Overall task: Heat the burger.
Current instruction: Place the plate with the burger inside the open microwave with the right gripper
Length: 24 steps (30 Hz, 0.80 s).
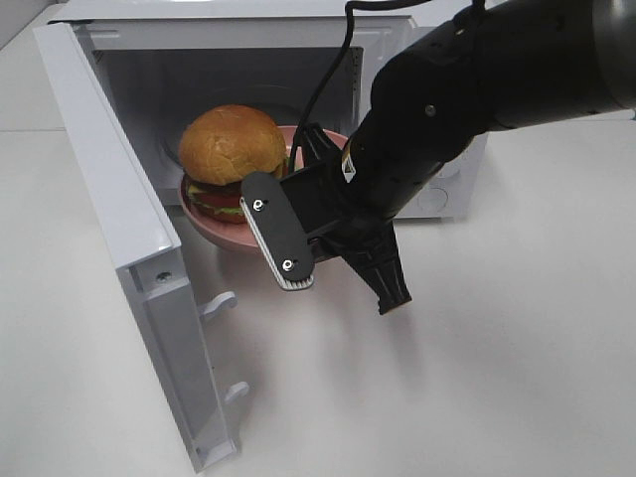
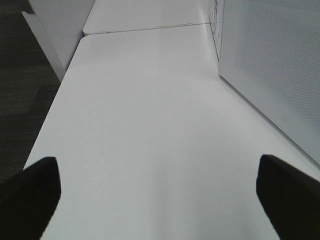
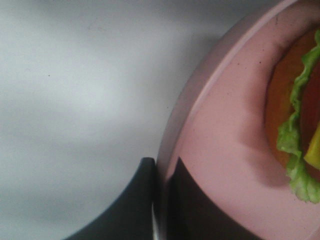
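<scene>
A white desk carries an open microwave; dark carpet floor lies beside it. The right claw pinches the pink plate under the burger; the left claw is spread wide above the desk.

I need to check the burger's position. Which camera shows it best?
Exterior high: the whole burger shows, sitting on the pink plate at the open microwave's mouth. Right wrist catches only its lettuce edge; left wrist shows none of it.
</scene>
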Each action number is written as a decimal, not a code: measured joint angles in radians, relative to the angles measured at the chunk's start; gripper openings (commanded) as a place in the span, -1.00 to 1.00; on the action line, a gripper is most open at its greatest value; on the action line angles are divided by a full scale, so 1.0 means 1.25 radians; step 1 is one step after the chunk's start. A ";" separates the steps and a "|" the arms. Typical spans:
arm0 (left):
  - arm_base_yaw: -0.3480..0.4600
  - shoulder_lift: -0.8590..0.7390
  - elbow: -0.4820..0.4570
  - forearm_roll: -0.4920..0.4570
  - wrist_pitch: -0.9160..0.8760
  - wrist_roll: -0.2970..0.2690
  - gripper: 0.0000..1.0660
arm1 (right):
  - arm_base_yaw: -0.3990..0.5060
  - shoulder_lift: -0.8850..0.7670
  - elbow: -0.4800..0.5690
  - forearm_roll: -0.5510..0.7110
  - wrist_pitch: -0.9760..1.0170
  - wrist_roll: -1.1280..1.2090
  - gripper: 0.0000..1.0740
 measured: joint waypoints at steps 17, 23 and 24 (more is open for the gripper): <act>0.000 0.000 0.000 0.000 0.000 0.000 0.88 | 0.000 0.066 -0.114 0.002 0.052 -0.010 -1.00; 0.000 0.000 0.000 0.000 0.000 0.000 0.88 | 0.000 0.096 -0.174 0.003 0.081 -0.014 -1.00; 0.000 0.000 0.000 0.000 0.000 0.000 0.88 | 0.000 0.102 -0.186 0.003 0.088 -0.014 -1.00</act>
